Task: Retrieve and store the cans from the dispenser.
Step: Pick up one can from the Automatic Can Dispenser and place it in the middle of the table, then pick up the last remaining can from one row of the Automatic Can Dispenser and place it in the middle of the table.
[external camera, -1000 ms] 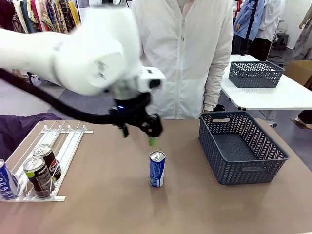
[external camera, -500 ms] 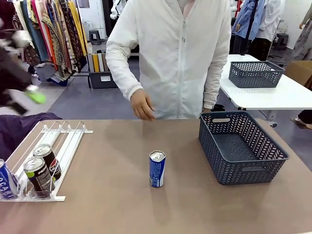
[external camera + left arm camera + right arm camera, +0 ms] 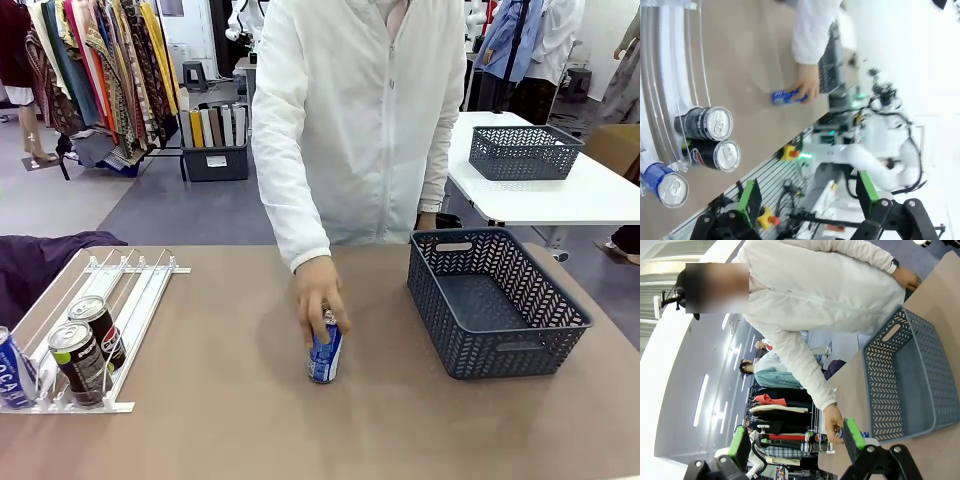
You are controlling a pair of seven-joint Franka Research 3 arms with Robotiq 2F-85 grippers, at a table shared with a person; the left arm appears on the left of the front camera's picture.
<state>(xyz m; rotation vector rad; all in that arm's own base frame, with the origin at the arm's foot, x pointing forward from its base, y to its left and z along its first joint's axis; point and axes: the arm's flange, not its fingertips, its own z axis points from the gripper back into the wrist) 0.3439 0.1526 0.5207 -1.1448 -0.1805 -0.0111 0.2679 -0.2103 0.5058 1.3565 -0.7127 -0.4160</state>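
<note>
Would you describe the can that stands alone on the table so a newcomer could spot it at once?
On the brown table, look to the middle, left of the dark grey basket. There a slim blue can stands with a person's hand gripping its top. The other cans lie in the dispenser at the left edge.

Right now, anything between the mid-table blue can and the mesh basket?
Nothing stands on the table between the blue can and the grey mesh basket. The person's hand is closed over the can's top, though.
</note>
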